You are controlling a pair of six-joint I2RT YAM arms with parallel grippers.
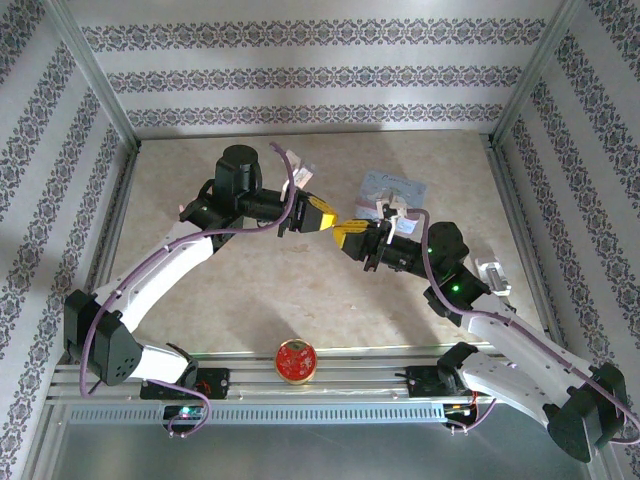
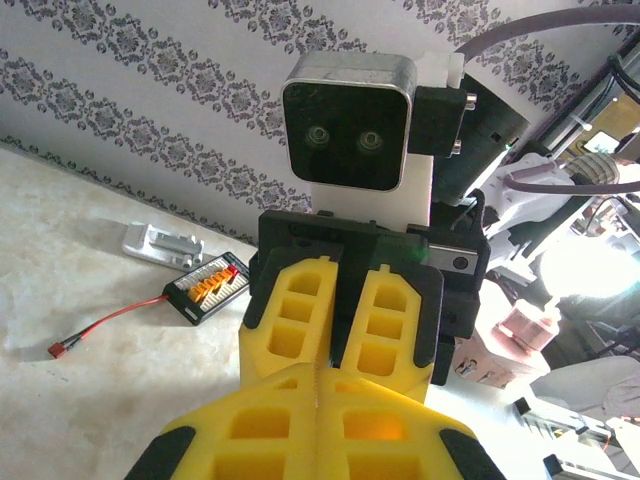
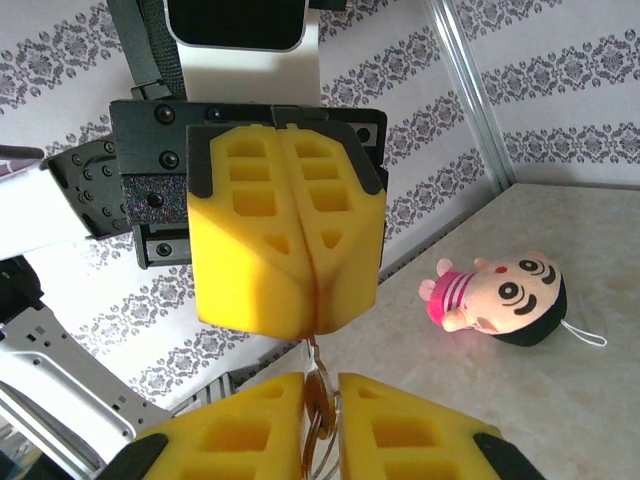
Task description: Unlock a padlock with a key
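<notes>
From above, the two arms meet tip to tip over the middle of the worktop. The left hand comes from the left and the right hand from the right. What sits between their yellow tips is too small to tell here. A round red thing lies on the rail at the near edge.

In the left wrist view, the left hand's fingers are pressed tight together, with no gap. The right hand faces them nose to nose. A small board with a red wire lies off by the wall.

In the right wrist view, a thin brass piece, which I think is the key, sits between the right hand's fingers. They are still closing on it from both sides. Its top end reaches the tip of the closed left hand. I cannot tell if that hand grips it too. A little doll lies on the worktop to the side.

The step looks like passing the key across. To do it well, the right hand should squeeze it firmly. The left should let go only after that, so the key does not drop or twist.
</notes>
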